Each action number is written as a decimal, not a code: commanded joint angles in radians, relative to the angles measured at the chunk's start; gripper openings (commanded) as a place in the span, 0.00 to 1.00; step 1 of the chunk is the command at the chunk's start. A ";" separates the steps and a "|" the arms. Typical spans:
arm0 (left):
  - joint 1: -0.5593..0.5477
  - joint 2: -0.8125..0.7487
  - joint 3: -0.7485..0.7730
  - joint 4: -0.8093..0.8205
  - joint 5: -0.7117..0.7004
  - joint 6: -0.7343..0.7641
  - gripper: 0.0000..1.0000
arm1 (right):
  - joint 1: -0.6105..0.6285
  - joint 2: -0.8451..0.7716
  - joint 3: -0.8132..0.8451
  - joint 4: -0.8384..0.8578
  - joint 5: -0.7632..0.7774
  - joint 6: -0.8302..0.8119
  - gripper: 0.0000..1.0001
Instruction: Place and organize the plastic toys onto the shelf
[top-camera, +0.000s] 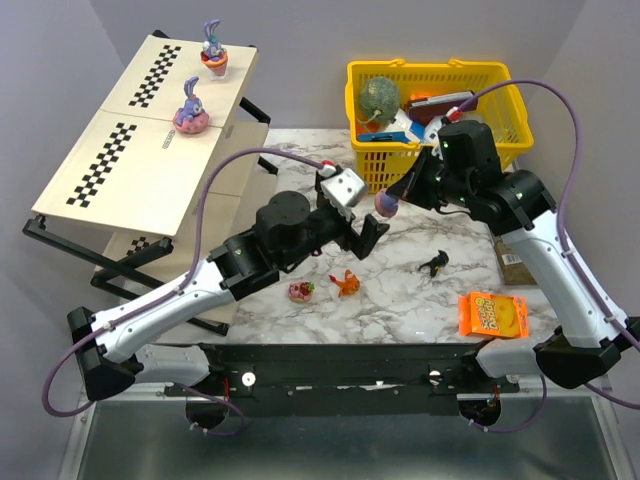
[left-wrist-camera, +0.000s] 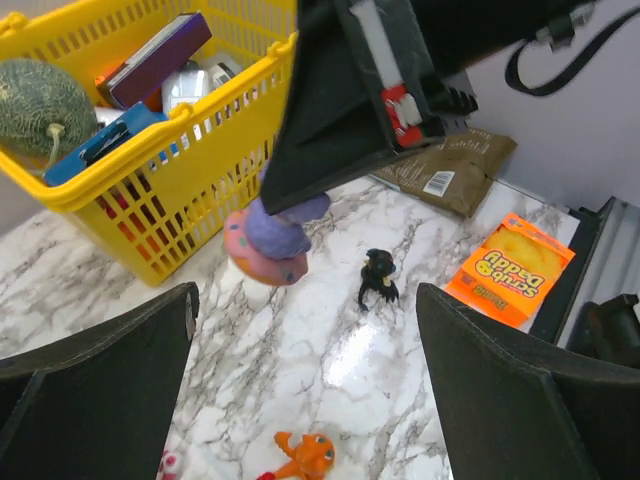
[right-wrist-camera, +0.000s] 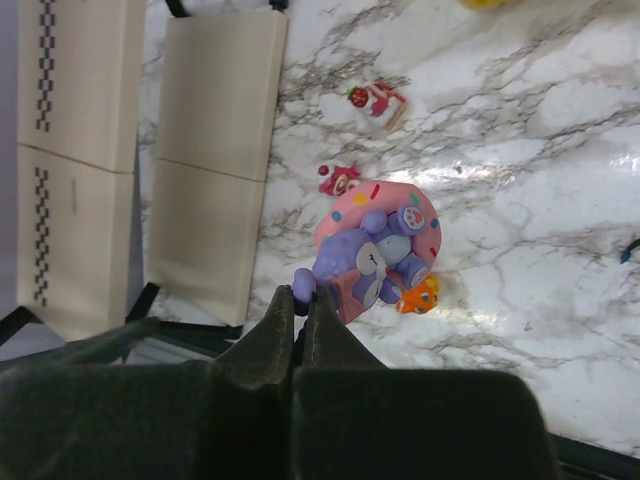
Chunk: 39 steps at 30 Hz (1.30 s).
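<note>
Grey-veined marble table (top-camera: 400, 310); slanted beige checker-striped shelf (top-camera: 120, 170) stands left of the yellow plastic basket (top-camera: 440, 75). Right gripper (right-wrist-camera: 298, 300) pinches the ears of a glossy purple rabbit on a pink doughnut (left-wrist-camera: 265, 245), aloft just before the basket; left gripper (left-wrist-camera: 305, 390) spread wide beside it, empty.

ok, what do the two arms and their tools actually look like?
Both match: left arm and right arm have white lower links, black rounded joints and black two-finger tools (left tool, right tool). A purple cable loops along each. The left wrist carries a pale grey camera box.
</note>
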 joint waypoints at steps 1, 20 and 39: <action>-0.089 0.026 -0.080 0.316 -0.233 0.153 0.97 | -0.002 -0.027 0.066 -0.027 -0.102 0.082 0.00; -0.118 0.166 -0.057 0.456 -0.308 0.232 0.76 | -0.002 -0.102 0.040 -0.008 -0.147 0.097 0.00; -0.124 0.215 0.021 0.348 -0.343 0.231 0.00 | -0.004 -0.099 0.025 0.033 -0.179 0.093 0.11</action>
